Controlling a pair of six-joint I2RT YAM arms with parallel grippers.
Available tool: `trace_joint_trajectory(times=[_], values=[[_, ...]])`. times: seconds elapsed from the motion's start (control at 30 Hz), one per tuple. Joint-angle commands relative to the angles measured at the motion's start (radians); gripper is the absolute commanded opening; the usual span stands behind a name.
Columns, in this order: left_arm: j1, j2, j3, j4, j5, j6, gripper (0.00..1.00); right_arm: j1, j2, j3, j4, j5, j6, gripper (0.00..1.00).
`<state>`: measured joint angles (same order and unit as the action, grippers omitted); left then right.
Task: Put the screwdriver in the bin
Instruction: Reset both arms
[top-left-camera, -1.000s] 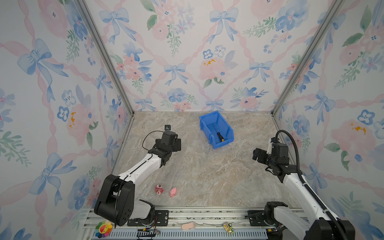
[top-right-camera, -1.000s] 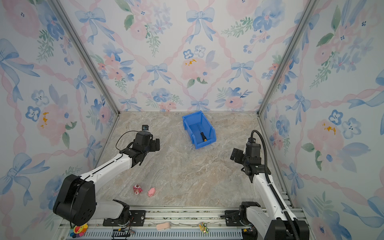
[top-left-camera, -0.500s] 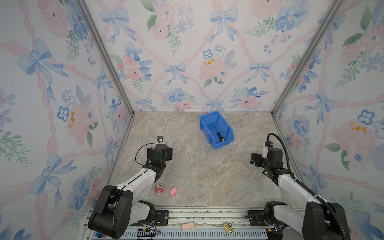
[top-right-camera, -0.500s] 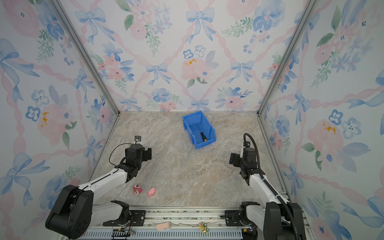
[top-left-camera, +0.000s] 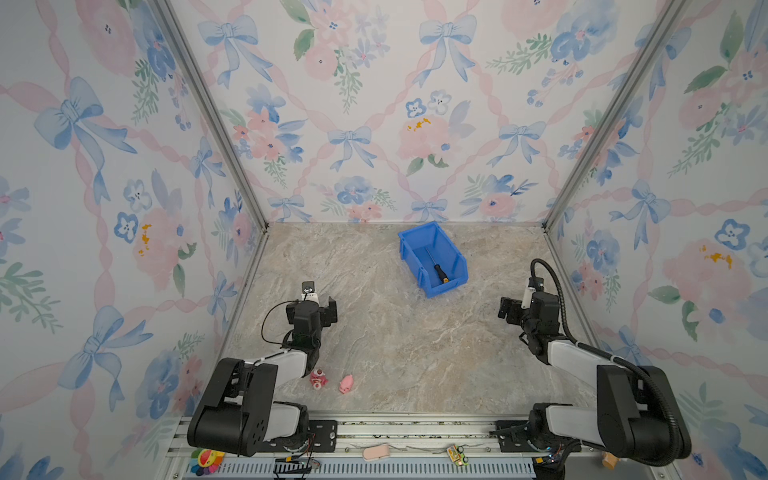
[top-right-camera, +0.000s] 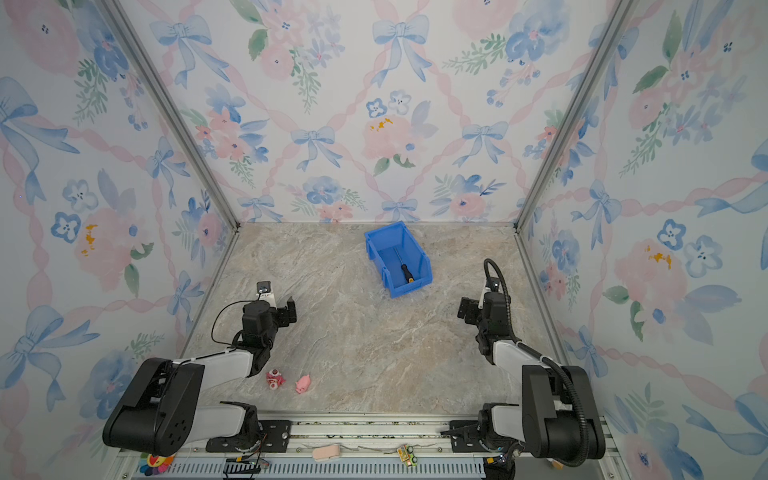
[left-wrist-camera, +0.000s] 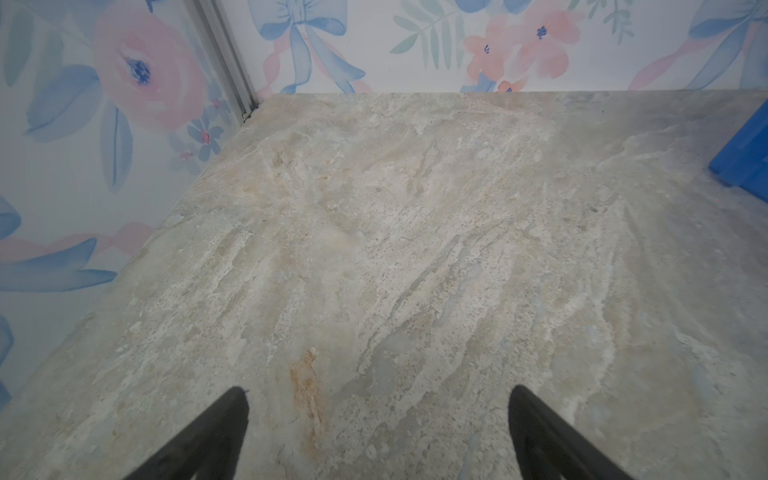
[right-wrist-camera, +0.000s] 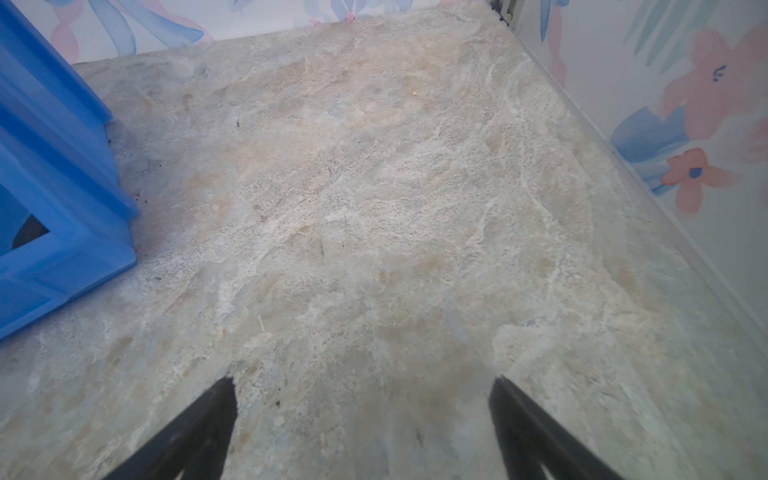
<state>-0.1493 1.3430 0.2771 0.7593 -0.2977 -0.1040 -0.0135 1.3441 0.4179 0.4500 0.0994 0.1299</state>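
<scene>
The blue bin (top-left-camera: 409, 259) (top-right-camera: 375, 259) stands at the back of the marble table, right of the middle, in both top views. Inside it lies the screwdriver (top-left-camera: 437, 268) (top-right-camera: 404, 269), shaft toward the back wall, black handle and yellow cap at the low front lip. My left gripper (top-left-camera: 313, 309) (top-right-camera: 273, 311) (left-wrist-camera: 379, 392) is open and empty over bare table, well to the front left of the bin. My right gripper (top-left-camera: 521, 308) (top-right-camera: 478, 308) (right-wrist-camera: 365, 380) is open and empty to the front right. A bin corner (left-wrist-camera: 748, 158) (right-wrist-camera: 62, 174) shows in each wrist view.
Two small pink toys (top-left-camera: 319, 378) (top-left-camera: 345, 383) lie on the table beside the left arm's elbow. Flowered walls close in the left, back and right. A metal rail (top-left-camera: 415, 432) with a few small objects (top-left-camera: 376, 452) runs along the front edge.
The left gripper has drawn back toward the front of the table, the right one hardly at all, and both arms have folded with their elbows raised. Both grippers stayed open. The screwdriver has not moved in the bin.
</scene>
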Motion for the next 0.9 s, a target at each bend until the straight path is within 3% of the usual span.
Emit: trace_joint_trajectory(times=[0.0,0.23,0.47,0.57,0.63,0.87], values=[[0.02,0.036,0.012,0.147,0.036,0.03,0.98,-0.012,0.082,0.09,0.107,0.009,-0.004,0.97],[0.088,0.049,-0.015,0.239,0.122,0.062,0.98,0.017,0.169,0.118,0.166,-0.038,-0.088,0.97],[0.103,0.23,-0.036,0.464,0.187,0.095,0.98,0.03,0.166,0.036,0.295,-0.05,-0.111,0.97],[0.103,0.224,-0.035,0.446,0.185,0.09,0.98,0.04,0.215,-0.03,0.494,-0.068,-0.122,0.97],[0.104,0.225,-0.035,0.445,0.185,0.088,0.98,0.04,0.193,-0.013,0.405,-0.064,-0.13,0.97],[0.104,0.222,-0.035,0.445,0.185,0.088,0.98,0.04,0.204,-0.02,0.445,-0.066,-0.125,0.97]])
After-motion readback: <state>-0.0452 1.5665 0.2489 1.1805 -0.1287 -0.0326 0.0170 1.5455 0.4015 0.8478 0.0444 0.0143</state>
